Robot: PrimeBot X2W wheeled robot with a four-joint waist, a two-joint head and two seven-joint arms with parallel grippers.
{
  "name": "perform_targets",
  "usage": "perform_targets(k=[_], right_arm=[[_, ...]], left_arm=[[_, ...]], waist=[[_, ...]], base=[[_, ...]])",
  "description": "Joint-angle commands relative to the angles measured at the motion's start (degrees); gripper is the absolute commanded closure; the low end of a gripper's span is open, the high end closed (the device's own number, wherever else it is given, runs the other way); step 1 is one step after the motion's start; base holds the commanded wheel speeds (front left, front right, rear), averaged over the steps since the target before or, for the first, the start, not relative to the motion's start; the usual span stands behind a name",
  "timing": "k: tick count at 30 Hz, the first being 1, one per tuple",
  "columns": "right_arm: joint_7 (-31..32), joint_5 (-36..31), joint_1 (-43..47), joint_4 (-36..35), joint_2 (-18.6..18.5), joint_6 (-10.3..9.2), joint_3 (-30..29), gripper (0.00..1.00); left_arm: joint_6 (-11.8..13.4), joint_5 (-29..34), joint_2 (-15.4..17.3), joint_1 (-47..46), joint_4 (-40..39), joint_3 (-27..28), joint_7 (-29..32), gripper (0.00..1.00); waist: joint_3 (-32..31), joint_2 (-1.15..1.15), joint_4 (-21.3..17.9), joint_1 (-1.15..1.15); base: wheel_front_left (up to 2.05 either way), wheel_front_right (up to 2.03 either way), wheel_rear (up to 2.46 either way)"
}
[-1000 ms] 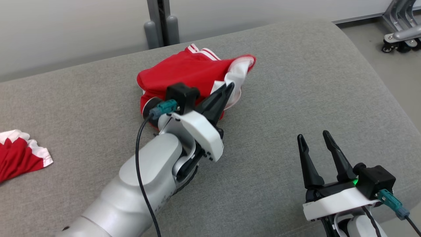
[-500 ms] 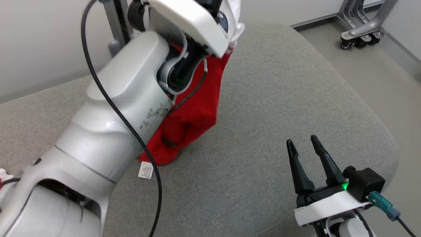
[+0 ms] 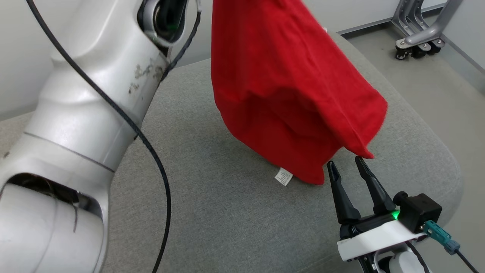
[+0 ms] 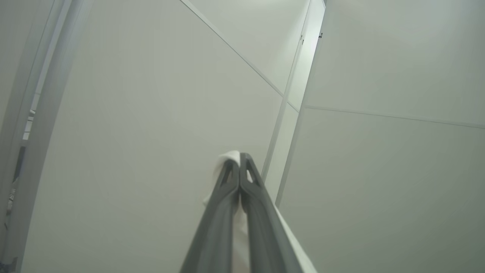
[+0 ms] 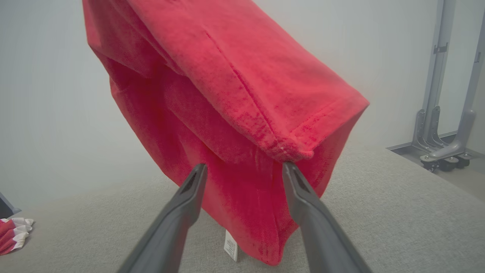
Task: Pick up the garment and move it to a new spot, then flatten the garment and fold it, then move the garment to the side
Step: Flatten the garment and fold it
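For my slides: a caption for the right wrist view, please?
A red garment hangs over the grey cushion, just ahead of the open right tool.

The garment (image 3: 280, 87) is red and soft. It hangs in the air from the left gripper (image 4: 240, 157), which pinches a white bit (image 4: 226, 155) of it at the top. It falls in loose folds and gets wider lower down. Its low edge hangs just in front of the right gripper (image 3: 344, 161). A small white tag (image 3: 283, 176) dangles there, left of that gripper.
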Motion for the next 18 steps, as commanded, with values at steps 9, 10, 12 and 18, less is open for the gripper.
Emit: perform_targets(k=[9, 10, 12, 18], right_arm=[[-0.14, -1.07, 1.76, -0.06, -0.29, 0.05, -0.54, 0.0], [-0.14, -1.15, 1.82, -0.11, -0.29, 0.05, -0.58, 0.0], [-0.14, -1.37, 1.71, -0.21, -0.31, 0.05, -0.69, 0.0], [-0.13, -1.71, 1.8, -0.4, -0.32, 0.05, -1.32, 0.0]], left_arm=[[-2.03, -2.28, 2.52, 17.22, 7.5, 1.83, -0.86, 1.0], [-2.03, -2.2, 3.23, 18.54, 7.89, 2.58, -0.91, 1.0], [-1.77, -1.2, 5.13, 21.08, 7.43, 5.14, -0.91, 1.0], [-0.4, 3.58, 9.98, 30.62, 2.52, 14.7, -0.9, 1.0]], waist=[[0.06, 0.0, 3.77, 0.0], [0.13, 0.0, 4.04, 0.0], [0.27, 0.0, 4.5, 0.0], [0.8, 0.0, 6.67, 0.0]], base=[[0.0, 0.0, 0.0], [0.0, 0.0, 0.0], [0.0, 0.0, 0.0], [0.0, 0.0, 0.0]])
